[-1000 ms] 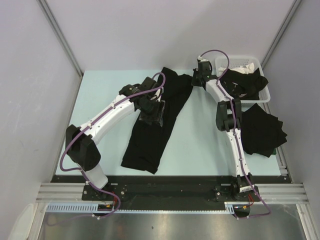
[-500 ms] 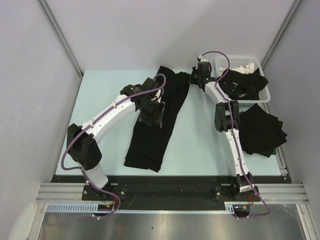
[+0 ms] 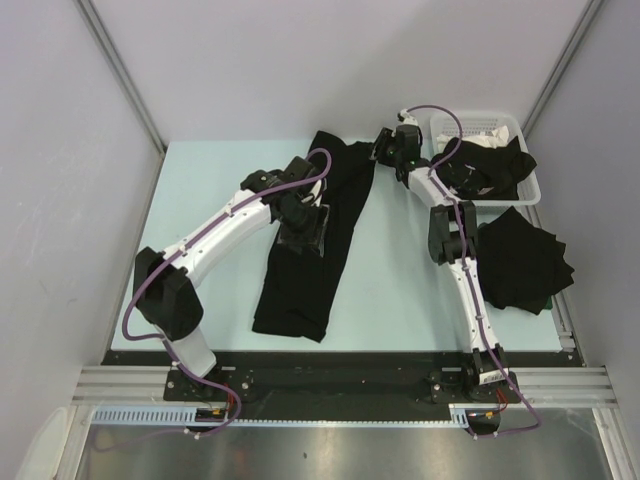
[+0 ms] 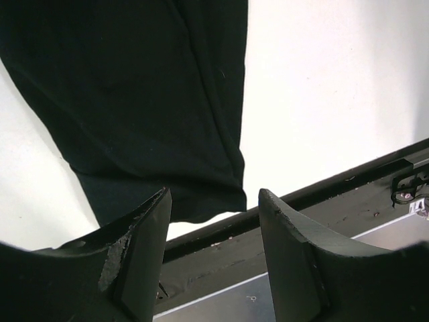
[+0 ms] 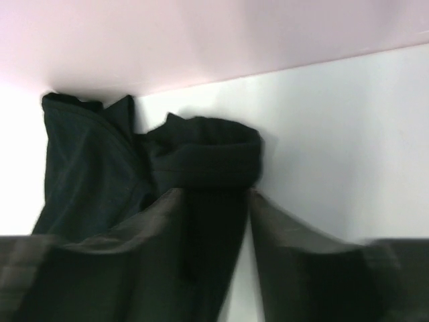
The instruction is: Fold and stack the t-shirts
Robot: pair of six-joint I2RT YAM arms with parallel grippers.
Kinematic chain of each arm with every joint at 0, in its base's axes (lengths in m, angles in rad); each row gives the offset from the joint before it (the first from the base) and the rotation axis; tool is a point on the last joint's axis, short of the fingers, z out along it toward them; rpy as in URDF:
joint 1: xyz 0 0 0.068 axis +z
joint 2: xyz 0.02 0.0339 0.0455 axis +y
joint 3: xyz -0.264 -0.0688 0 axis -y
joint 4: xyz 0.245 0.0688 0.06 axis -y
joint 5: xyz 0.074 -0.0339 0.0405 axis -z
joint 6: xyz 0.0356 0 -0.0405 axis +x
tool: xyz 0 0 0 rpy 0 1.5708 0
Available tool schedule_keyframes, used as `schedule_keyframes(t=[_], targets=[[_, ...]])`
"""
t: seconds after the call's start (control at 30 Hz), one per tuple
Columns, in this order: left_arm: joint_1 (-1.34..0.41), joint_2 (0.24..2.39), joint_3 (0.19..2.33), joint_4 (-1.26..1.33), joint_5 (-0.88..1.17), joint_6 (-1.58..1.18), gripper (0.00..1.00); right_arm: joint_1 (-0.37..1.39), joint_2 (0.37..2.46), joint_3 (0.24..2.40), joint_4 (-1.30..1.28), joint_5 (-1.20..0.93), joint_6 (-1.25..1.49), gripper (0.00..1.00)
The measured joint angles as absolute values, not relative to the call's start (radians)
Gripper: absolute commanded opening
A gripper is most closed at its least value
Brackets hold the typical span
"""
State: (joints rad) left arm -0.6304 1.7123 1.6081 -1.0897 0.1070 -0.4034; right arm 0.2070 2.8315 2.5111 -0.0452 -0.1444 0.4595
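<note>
A pale blue-green tabletop between grey walls carries a long folded black cloth t-shirt. The left gripper is over its middle and the right gripper is at its far end. In the left wrist view, the jaws are spread above the shirt's hem. In the right wrist view, the jaws are parted with bunched cloth between them.

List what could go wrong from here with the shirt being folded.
1. The right claw stands open astride the bunched far end of the t-shirt. As it lifts away, a finger could snag the cloth and spoil the fold.
2. That end is crumpled, so the next fold may come out uneven.
3. The left claw hovers open over the shirt, whose near hem lies close to the table edge. A tug toward the arms might drag it over.
</note>
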Motion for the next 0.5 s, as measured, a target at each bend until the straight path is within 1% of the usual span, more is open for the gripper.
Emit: schedule_keyframes(t=[0.2, 0.3, 0.43, 0.5], targets=[[-0.630, 1.707, 1.589, -1.082, 0.107, -0.411, 0.60, 0.196, 2.759, 2.386, -0.007, -0.150, 0.450, 0.75], [-0.630, 1.707, 1.589, -1.074, 0.102, -0.411, 0.60, 0.179, 2.656, 2.262, -0.042, -0.165, 0.439, 0.82], [-0.630, 1.704, 1.589, -1.059, 0.077, -0.412, 0.60, 0.165, 2.478, 2.104, -0.130, -0.176, 0.399, 1.00], [-0.629, 1.700, 1.589, -1.049, 0.057, -0.416, 0.60, 0.167, 2.387, 2.064, -0.196, -0.173, 0.361, 1.00]])
